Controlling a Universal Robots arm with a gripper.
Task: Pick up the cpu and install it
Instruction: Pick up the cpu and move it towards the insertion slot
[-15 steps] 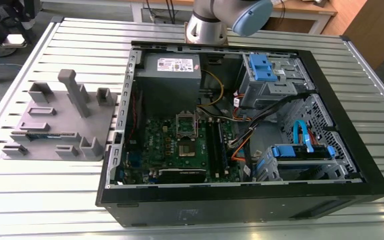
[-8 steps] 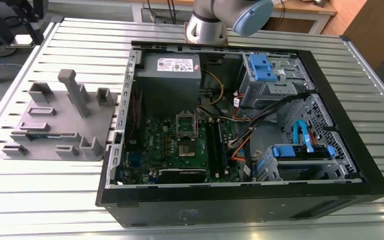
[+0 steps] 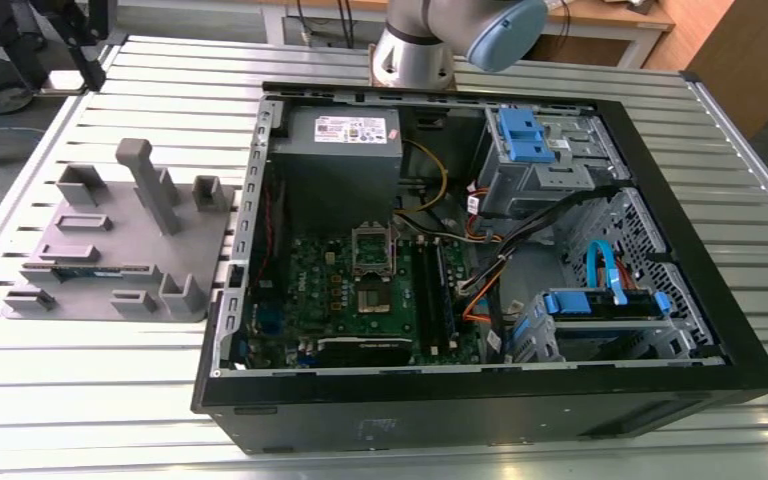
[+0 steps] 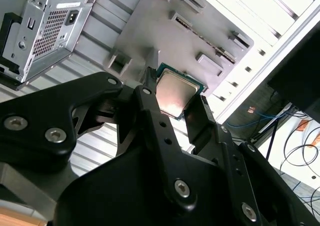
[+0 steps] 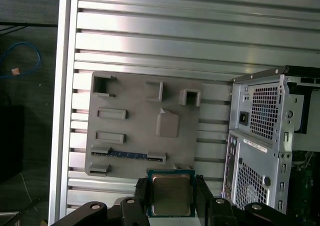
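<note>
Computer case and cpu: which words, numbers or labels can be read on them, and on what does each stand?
No text is readable.
White label on the power supply, exterior view: too small to read.
Strip label on the case rear panel, first wrist view: blurred.
cpu top: no legible print.

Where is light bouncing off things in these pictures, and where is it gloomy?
In the first wrist view, glare streaks the table slats, while the cpu looks dull and evenly lit. In the second wrist view, the cpu's metal top shows a warm pinkish sheen and the slats wash out white. In the exterior view, the inside of the computer case sits in shadow.
</note>
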